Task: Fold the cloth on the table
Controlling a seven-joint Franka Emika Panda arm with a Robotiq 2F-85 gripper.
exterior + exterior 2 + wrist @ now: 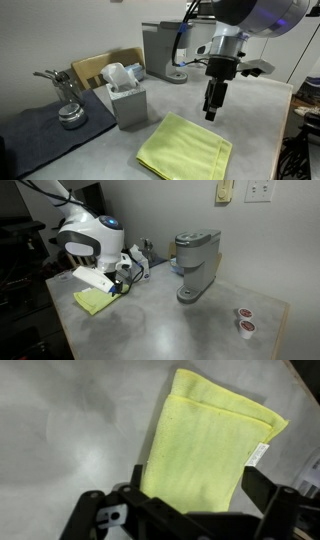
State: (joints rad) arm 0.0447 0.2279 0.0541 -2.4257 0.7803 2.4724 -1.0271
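Wrist view: the end effector (180, 505) hangs open and empty above the cloth (210, 435). The cloth lies flat on the counter (60, 430) and looks doubled over. It is thin and soft. A pinch may catch only one layer or slip. Then the fold would come out crooked.

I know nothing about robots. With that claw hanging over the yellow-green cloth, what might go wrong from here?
1. The cloth lies thin and flat on the table. The open gripper above it might scrape the tabletop or pinch only one layer.
2. In an exterior view the cloth sits near the table's edge, so a drag could pull it off.
3. The grey box stands close beside the cloth and a sideways swing might knock it.
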